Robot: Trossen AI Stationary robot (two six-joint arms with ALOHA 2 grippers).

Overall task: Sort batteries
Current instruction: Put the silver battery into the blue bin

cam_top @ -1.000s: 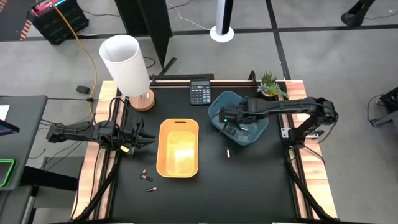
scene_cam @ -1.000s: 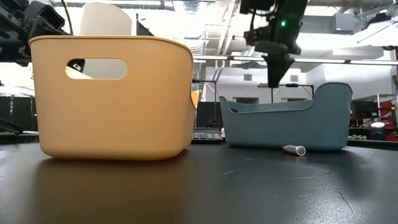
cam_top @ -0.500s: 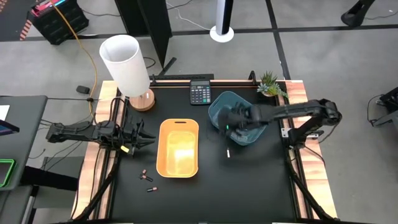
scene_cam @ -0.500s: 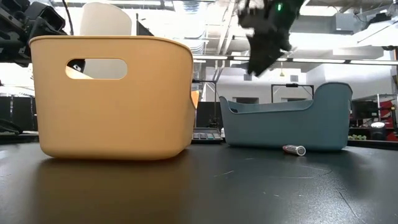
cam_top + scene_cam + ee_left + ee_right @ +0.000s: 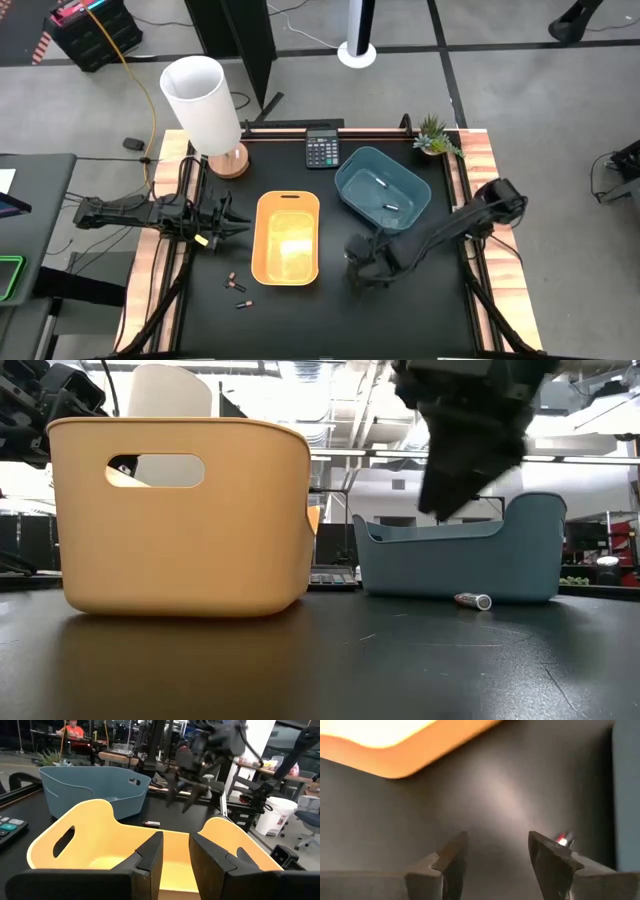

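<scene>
Black tabletop (image 5: 420, 300) fills my high view, framed by wooden side rails. Two white batteries (image 5: 385, 195) lie inside the blue bin (image 5: 345, 185), which sits at about 2 o'clock from the table's centre. One more white battery (image 5: 472, 600) lies on the table just in front of that bin; I see it in the low view and beside one finger in the right wrist view (image 5: 563, 840). Three dark batteries (image 5: 236, 289) lie scattered on the tabletop at about 7 o'clock, near the yellow bin's near left corner. The yellow bin (image 5: 262, 265) stands at the centre.

My right gripper (image 5: 362, 268) hangs low over the tabletop at about 5 o'clock, to the right of the yellow bin and in front of the blue bin; its fingers (image 5: 452, 855) are spread apart and hold nothing. My left gripper (image 5: 232, 226) waits at 9 o'clock, just beside the yellow bin's left wall, its fingers (image 5: 150, 854) parted by a narrow gap and empty.

At 12 o'clock, along the far edge, I note a black calculator (image 5: 321, 150), a small green plant (image 5: 434, 135) at the far right corner, and a white cylinder on a wooden base (image 5: 203, 100) at the far left.
</scene>
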